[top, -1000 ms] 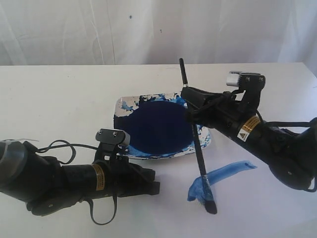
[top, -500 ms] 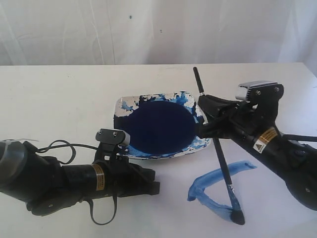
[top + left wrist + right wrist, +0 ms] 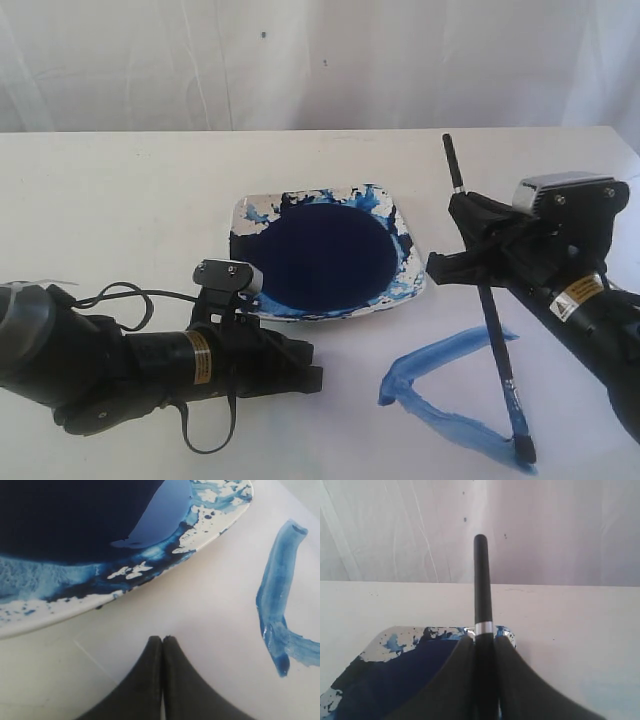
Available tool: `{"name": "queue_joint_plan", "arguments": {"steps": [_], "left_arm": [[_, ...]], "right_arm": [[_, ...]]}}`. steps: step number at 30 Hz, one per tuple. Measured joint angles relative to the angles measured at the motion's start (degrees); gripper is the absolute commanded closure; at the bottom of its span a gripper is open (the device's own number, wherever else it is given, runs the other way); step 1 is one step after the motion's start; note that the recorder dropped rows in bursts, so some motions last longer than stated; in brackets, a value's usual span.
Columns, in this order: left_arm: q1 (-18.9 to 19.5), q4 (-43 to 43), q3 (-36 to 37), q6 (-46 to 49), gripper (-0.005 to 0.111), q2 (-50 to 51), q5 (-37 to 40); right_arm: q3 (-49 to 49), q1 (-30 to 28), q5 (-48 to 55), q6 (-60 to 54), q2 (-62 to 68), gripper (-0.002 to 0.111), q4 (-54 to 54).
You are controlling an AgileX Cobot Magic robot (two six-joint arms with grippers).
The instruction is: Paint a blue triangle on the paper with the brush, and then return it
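The right gripper (image 3: 463, 247) pinches the brush (image 3: 497, 350) on the upper part of its black handle. In the right wrist view the two jaws of this gripper (image 3: 483, 641) press on the handle from both sides, just below a thin silver ring, and the brush (image 3: 481, 580) sticks out past them with its blunt end free. In the exterior view the brush leans, handle end toward 11 o'clock and bristles toward 5 o'clock, well below the jaws. The bristle tip touches the paper (image 3: 445, 385) at the 5 o'clock corner of the blue triangle (image 3: 430, 415). Two strokes show, meeting at the 9 o'clock corner; the side toward 3 o'clock is unpainted. The figure lies at 5 o'clock from the paint dish (image 3: 250, 210), close to it but apart.

The left gripper (image 3: 315, 365) lies low at 7 o'clock from the dish, its tips pointing toward 3 o'clock. The left wrist view shows its jaws (image 3: 162, 640) pressed together on nothing, with the dish rim and the corner of the two blue strokes (image 3: 274, 587) ahead.
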Motion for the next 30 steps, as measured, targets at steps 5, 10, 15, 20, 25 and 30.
{"name": "queue_joint_plan", "arguments": {"steps": [5, 10, 15, 20, 25, 30], "left_arm": [[0.0, 0.0, 0.0, 0.0, 0.107, 0.0, 0.0], [0.0, 0.0, 0.0, 0.0, 0.107, 0.0, 0.0], [0.0, 0.0, 0.0, 0.0, 0.107, 0.0, 0.0], [0.0, 0.0, 0.0, 0.0, 0.107, 0.0, 0.0], [0.0, 0.0, 0.0, 0.0, 0.107, 0.0, 0.0], [0.0, 0.0, 0.0, 0.0, 0.107, 0.0, 0.0]], "right_arm": [[0.0, 0.0, 0.0, 1.1, -2.8, 0.108, 2.8], [0.0, 0.0, 0.0, 1.1, -6.9, 0.108, 8.4], [0.0, 0.0, -0.1, -2.1, -10.7, 0.108, 14.8], [-1.5, 0.0, -0.1, -5.5, -11.6, 0.108, 19.8], [-4.5, 0.0, -0.1, -6.7, -11.7, 0.108, 23.4], [-8.0, 0.0, -0.1, -11.0, -11.0, 0.108, 25.6]]}}
